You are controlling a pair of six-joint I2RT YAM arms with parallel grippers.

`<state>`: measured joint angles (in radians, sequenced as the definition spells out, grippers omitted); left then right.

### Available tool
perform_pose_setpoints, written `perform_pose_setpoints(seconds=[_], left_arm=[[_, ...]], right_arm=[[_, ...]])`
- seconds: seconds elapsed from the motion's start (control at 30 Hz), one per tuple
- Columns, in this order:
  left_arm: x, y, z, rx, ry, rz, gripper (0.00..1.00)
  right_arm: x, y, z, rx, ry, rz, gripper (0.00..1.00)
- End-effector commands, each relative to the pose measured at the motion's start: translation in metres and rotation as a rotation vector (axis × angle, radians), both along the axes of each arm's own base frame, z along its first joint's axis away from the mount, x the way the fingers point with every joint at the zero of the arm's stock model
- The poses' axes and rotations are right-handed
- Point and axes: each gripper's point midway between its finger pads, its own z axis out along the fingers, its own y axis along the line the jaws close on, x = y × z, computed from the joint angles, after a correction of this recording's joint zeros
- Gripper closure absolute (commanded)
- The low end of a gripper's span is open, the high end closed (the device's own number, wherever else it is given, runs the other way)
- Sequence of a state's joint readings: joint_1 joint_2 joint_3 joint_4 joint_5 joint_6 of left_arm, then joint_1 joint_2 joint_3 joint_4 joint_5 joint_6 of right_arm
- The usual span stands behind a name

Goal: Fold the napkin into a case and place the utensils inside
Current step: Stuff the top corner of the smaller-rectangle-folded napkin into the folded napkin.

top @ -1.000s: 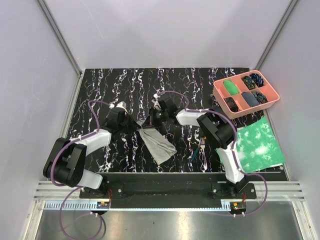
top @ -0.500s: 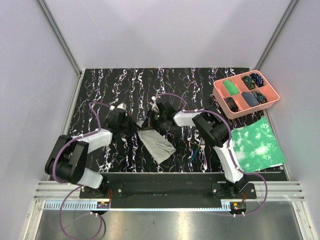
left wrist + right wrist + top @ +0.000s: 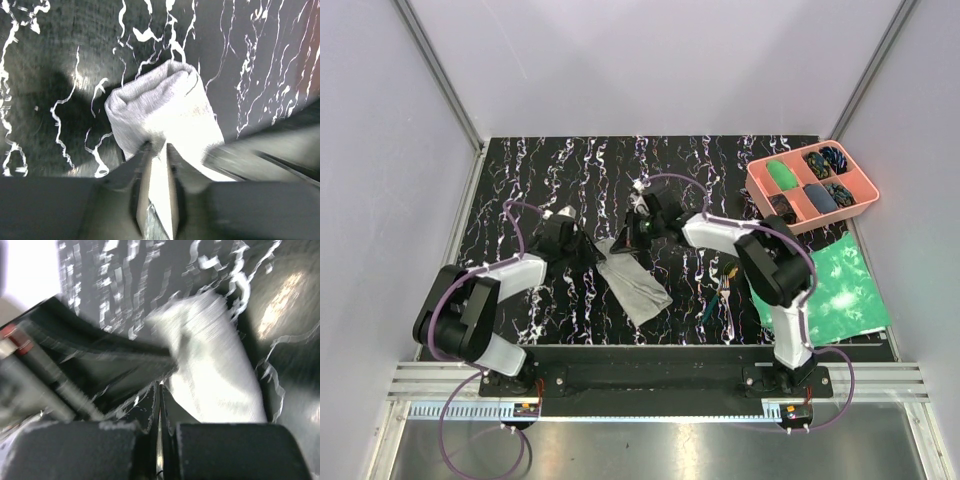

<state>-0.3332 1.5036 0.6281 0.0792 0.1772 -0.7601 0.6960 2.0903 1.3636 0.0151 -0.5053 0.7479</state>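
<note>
The napkin (image 3: 636,286) is a plain grey cloth folded into a narrow strip, lying slanted on the black marbled table. My left gripper (image 3: 588,250) is at the strip's upper left end. In the left wrist view its jaws (image 3: 156,146) stand a little apart, with the bunched napkin (image 3: 160,100) showing in the gap. My right gripper (image 3: 628,238) is at the same end from the other side, shut (image 3: 161,384), its tips a little above the napkin. The utensils (image 3: 725,292) lie right of the napkin.
A pink compartmented tray (image 3: 767,200) with small items stands at the back right. A green-and-white mottled sheet (image 3: 835,290) lies at the right front. In the right wrist view the left arm's dark gripper body (image 3: 100,355) is close beside my right fingers.
The left gripper's jaws have parted from shut to slightly apart at the napkin's end. The right arm's elbow has swung to the right while its gripper stays shut, now a little above the napkin.
</note>
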Motion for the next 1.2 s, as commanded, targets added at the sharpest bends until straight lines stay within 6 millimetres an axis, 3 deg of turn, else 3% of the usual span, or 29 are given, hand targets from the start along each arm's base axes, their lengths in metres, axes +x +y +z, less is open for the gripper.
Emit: perform_pose_setpoints(seconds=[0.0,0.03,0.07,0.2,0.3,0.53,0.73,0.8,1.0,1.03,1.13,1.17], left_arm=[[0.005,0.0,0.034,0.012,-0.082,-0.034,0.72],[0.002,-0.001,0.041,0.007,-0.082,-0.04,0.71],[0.003,-0.002,0.048,-0.001,-0.094,-0.047,0.7],[0.011,-0.008,0.072,-0.03,-0.136,-0.056,0.69],[0.018,-0.017,0.07,-0.052,-0.108,-0.084,0.73],[0.03,-0.02,0.022,-0.008,-0.004,-0.089,0.78],[0.028,-0.016,0.004,0.026,0.022,-0.091,0.79],[0.03,-0.014,0.01,0.033,0.002,-0.088,0.79],[0.028,-0.018,0.06,-0.002,-0.082,-0.109,0.7],[0.027,-0.018,0.076,-0.019,-0.115,-0.107,0.68],[0.012,-0.013,0.092,-0.018,-0.131,-0.109,0.65],[0.004,-0.009,0.086,-0.006,-0.114,-0.107,0.65]], right_arm=[[-0.01,-0.027,0.038,-0.003,-0.079,0.039,0.99],[-0.01,-0.035,0.048,0.001,-0.104,0.037,0.99],[-0.015,-0.046,0.038,-0.033,-0.094,0.026,0.98],[-0.02,-0.072,0.039,-0.053,-0.118,0.026,0.95],[-0.025,-0.09,0.032,-0.101,-0.127,0.019,0.9],[-0.04,-0.116,0.031,-0.15,-0.136,0.018,0.86],[-0.054,-0.128,0.03,-0.203,-0.151,0.066,0.73],[-0.06,-0.128,0.028,-0.203,-0.149,0.091,0.71],[-0.068,-0.13,0.025,-0.233,-0.156,0.127,0.66],[-0.069,-0.13,0.023,-0.243,-0.151,0.133,0.66],[-0.079,-0.131,0.022,-0.321,-0.18,0.184,0.55],[-0.084,-0.124,0.025,-0.345,-0.221,0.226,0.51]])
